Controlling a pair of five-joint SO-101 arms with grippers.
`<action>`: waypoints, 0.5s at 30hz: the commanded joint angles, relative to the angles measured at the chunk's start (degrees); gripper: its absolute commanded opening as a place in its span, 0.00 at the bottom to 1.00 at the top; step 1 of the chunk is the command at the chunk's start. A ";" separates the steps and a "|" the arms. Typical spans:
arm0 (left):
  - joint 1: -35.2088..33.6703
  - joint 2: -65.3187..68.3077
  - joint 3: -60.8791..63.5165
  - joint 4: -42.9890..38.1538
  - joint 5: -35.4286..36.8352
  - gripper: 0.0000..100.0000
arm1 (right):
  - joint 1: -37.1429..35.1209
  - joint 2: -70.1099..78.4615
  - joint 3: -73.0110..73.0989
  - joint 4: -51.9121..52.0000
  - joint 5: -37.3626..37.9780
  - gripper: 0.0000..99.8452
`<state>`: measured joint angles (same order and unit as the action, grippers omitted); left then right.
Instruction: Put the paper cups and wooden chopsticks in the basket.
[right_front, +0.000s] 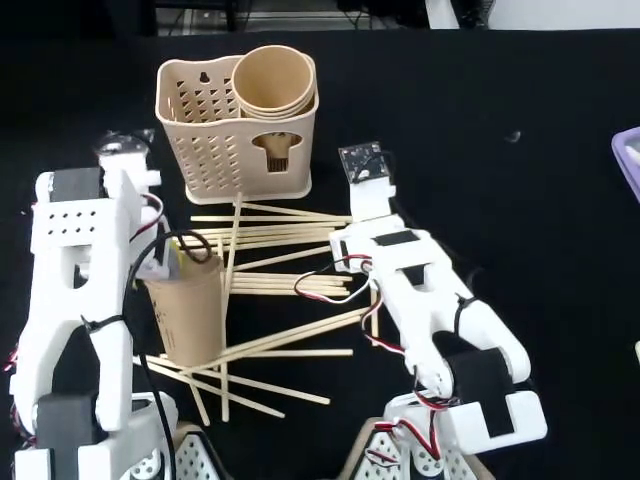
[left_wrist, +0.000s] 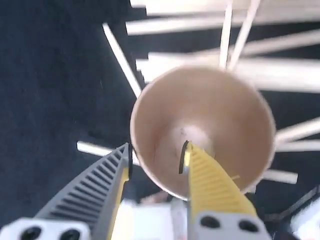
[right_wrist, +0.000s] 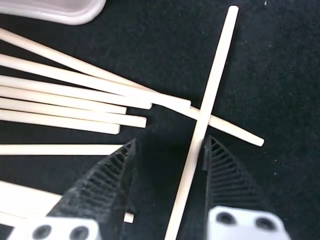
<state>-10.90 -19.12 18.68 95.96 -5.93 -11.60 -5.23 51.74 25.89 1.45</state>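
Observation:
A beige slotted basket (right_front: 215, 135) stands at the back of the table with a stack of paper cups (right_front: 275, 80) in it. Another paper cup (right_front: 188, 310) stands upright among scattered wooden chopsticks (right_front: 270, 240). My left gripper (left_wrist: 156, 149) is open over this cup (left_wrist: 210, 120), the grey finger outside the rim and the yellow finger inside. My right gripper (right_wrist: 170, 145) is open low over the table, with one chopstick (right_wrist: 202, 120) lying between its fingers, close to one of them. More chopsticks (right_wrist: 65, 100) lie side by side just beyond.
Chopsticks fan out across the black table (right_front: 520, 230) between the two arms, from the basket's foot to the near edge. A corner of the basket (right_wrist: 55, 10) lies beyond the right gripper. A purple object (right_front: 628, 155) pokes in at the far right edge.

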 joint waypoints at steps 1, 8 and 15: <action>0.31 -0.44 -3.30 4.48 -7.03 0.19 | 1.05 0.31 -3.74 -0.79 0.00 0.20; -0.92 0.00 -2.68 4.75 -13.80 0.19 | 1.14 0.31 -3.74 -0.79 0.00 0.20; -0.75 0.00 -0.22 4.31 -14.15 0.18 | 1.14 0.31 -3.74 -0.79 0.00 0.20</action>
<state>-11.34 -18.77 18.59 100.09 -19.56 -11.60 -5.23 51.74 25.89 1.45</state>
